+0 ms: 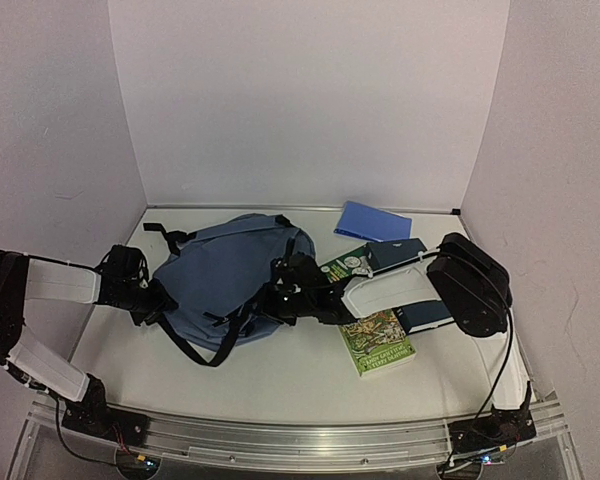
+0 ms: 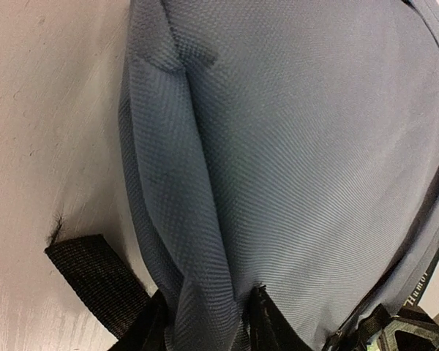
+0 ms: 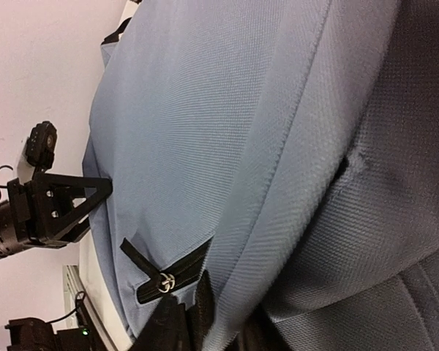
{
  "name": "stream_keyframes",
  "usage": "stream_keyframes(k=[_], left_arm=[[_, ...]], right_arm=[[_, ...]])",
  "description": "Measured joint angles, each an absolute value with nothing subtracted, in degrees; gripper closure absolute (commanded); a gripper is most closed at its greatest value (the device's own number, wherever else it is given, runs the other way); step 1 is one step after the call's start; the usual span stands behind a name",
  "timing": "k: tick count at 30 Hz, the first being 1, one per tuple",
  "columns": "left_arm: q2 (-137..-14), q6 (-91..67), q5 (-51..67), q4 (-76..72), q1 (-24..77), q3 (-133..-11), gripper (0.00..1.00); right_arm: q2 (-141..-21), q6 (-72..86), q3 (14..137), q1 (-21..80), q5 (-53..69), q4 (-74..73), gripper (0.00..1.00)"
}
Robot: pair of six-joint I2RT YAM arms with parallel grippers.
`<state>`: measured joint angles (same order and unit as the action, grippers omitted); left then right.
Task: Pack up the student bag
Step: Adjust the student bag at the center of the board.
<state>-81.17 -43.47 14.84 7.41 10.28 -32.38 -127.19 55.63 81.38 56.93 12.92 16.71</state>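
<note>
Student bag [image 1: 230, 275] lies flat on the worktop [image 1: 280, 390], left of centre, slate-blue fabric side up, black straps trailing off its near and far-left edges. Left end effector [image 1: 152, 300] is at the bag's left edge. In the left wrist view a raised fold of blue fabric runs down between its two black fingers [image 2: 267, 325], so it is clamped on the bag fabric, and a black webbing strap [image 2: 95, 274] lies on the worktop just beside it. Right end effector [image 1: 278, 296] is at the bag's right edge, reaching in from the right. In the right wrist view a stitched fabric edge passes between its fingers, so it is closed on the bag too. A black zipper pull [image 3: 164, 281] with a small metal ring sits on the fabric near those fingers. The bag is stretched between the two end effectors. Right of the bag there is a green book [image 1: 380, 340], partly under the right arm, and a dark book [image 1: 398, 252] farther back. A flat blue notebook [image 1: 372, 220] lies by the back wall, apart from the bag.
</note>
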Motion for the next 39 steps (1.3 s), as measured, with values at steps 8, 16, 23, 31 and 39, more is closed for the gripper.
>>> stream_keyframes(k=[8, 16, 23, 31, 39], left_arm=[[-78.22, -42.90, 14.93, 7.44, 9.06, -32.02, 1.00], [-72.46, -38.98, 15.87, 11.61, 5.11, -32.01, 1.00], [-72.80, -36.73, 21.19, 11.48, 5.02, -32.01, 0.84], [-74.84, -37.05, 22.33, 11.55, 3.92, -31.68, 0.32], [-69.69, -42.94, 24.17, 13.91, 7.66, -28.34, 0.20]], right_arm=[[-125.28, 54.67, 79.46, 56.93, 15.03, 16.78, 1.00], [-106.87, 51.63, 63.30, 56.93, 17.30, 15.19, 1.00], [-105.24, 51.05, 54.70, 57.47, 17.37, 15.42, 0.94], [-106.20, 49.07, 52.14, 57.46, 14.41, 11.12, 0.44], [-101.85, 43.26, 60.36, 61.18, 3.24, -3.43, 0.31]])
